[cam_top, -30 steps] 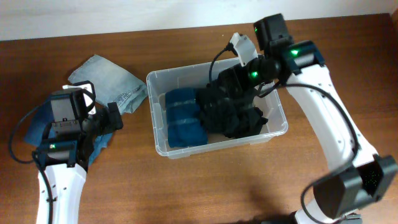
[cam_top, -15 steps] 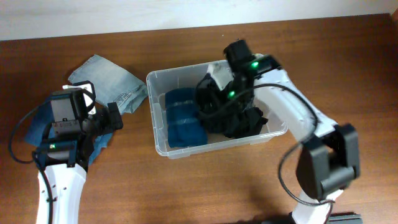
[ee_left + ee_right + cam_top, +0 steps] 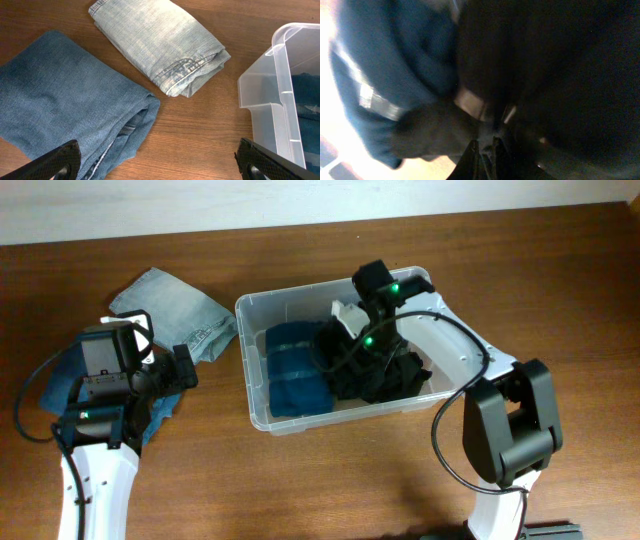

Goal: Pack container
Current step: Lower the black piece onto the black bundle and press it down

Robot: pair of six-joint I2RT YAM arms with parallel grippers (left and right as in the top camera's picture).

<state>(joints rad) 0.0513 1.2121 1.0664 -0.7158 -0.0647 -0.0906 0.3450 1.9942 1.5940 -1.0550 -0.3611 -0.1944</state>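
Observation:
The clear container (image 3: 300,420) stands mid-table and also shows at the right edge of the left wrist view (image 3: 270,85). Inside lie a folded dark blue garment (image 3: 295,365) and a crumpled black garment (image 3: 395,375). My right gripper (image 3: 487,150) is down in the container, shut, its tips against the black garment (image 3: 560,75) beside the dark blue garment (image 3: 395,65); whether cloth is pinched between them is too dark to tell. My left gripper (image 3: 157,160) hangs open over bare wood, with nothing between its fingers, beside folded blue jeans (image 3: 65,105).
Folded pale jeans (image 3: 160,45) lie on the table left of the container, seen from above (image 3: 175,310) next to its left wall. The blue jeans (image 3: 55,385) lie partly under my left arm. The right arm curves over the container's right rim.
My right gripper has shut and swung from the container's right side down into its middle, onto the black garment. The left arm has stayed still.

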